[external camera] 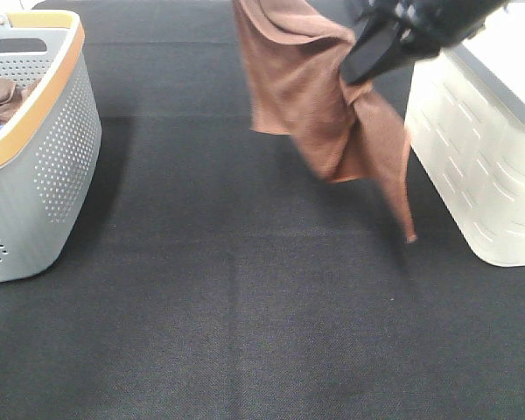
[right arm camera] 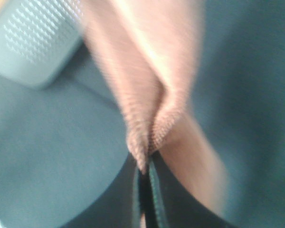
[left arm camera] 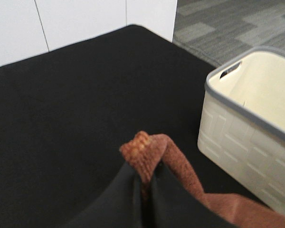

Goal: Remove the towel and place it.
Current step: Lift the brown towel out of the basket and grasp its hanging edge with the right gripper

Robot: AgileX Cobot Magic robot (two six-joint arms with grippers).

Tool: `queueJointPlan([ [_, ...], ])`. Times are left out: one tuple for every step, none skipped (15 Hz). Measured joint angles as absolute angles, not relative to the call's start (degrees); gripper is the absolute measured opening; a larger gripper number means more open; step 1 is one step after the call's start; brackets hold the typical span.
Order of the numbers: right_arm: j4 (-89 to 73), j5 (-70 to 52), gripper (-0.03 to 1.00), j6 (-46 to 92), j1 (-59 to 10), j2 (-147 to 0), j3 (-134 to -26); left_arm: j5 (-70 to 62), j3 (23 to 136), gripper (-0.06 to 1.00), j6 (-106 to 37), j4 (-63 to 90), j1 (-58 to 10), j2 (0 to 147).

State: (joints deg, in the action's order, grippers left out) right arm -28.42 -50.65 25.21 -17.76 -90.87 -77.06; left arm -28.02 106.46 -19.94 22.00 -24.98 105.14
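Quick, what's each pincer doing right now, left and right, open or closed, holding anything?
Left pincer: closed on a fold of the towel.
Right pincer: closed on the towel too.

Your left hand [left arm camera: 143,183] pinches a fold of the towel [left arm camera: 149,145] between closed fingers; your right hand [right arm camera: 143,164] clamps another fold, held aloft.

Towel [external camera: 315,96] is plain reddish-brown w/ a fine looped weave, & the tabletop [external camera: 245,306] is flat black fabric. Grey basket [external camera: 61,149] at the left edge has an orange rim & rows of small punched dots, w/ a brown cloth [external camera: 0,98] inside. Cream basket [external camera: 472,175] at the right edge has a grey rim & brick-like block pattern.
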Motion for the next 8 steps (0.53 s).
queueJointPlan([
  [-27.96, -52.71, 0.00, 24.64, -17.76, -90.87, -78.90, -28.30, 106.46, 0.00, -19.94, 21.26, -24.98, 105.48],
  [-27.90, -53.74, 0.00, 24.58, -17.76, -90.87, -79.58, -28.36, 106.46, 0.00, -19.94, 20.80, -24.98, 105.48],
  [-27.90, -54.03, 0.00, 24.52, -17.76, -90.93, -79.70, -28.36, 106.46, 0.00, -19.82, 20.74, -24.98, 105.42],
  [-27.96, -54.14, 0.00, 24.52, -17.76, -91.50, -79.81, -28.42, 106.46, 0.00, -17.93, 20.74, -24.98, 105.02],
  [-28.13, -54.09, 0.00, 24.52, -17.76, -92.42, -79.87, -28.36, 106.46, 0.00, -16.21, 21.43, -24.98, 104.34],
  [-29.11, -53.86, 0.00, 24.52, -17.76, -94.08, -79.87, -27.73, 106.46, 0.00, -15.24, 22.35, -24.98, 103.02],
  [-31.28, -53.23, 0.00, 24.58, -17.76, -95.86, -79.87, -26.47, 106.46, 0.00, -14.67, 23.55, -24.98, 100.84],
  [-33.63, -52.37, 0.00, 24.98, -17.76, -97.57, -79.87, -24.92, 106.46, 0.00, -14.55, 24.98, -24.98, 98.78],
])
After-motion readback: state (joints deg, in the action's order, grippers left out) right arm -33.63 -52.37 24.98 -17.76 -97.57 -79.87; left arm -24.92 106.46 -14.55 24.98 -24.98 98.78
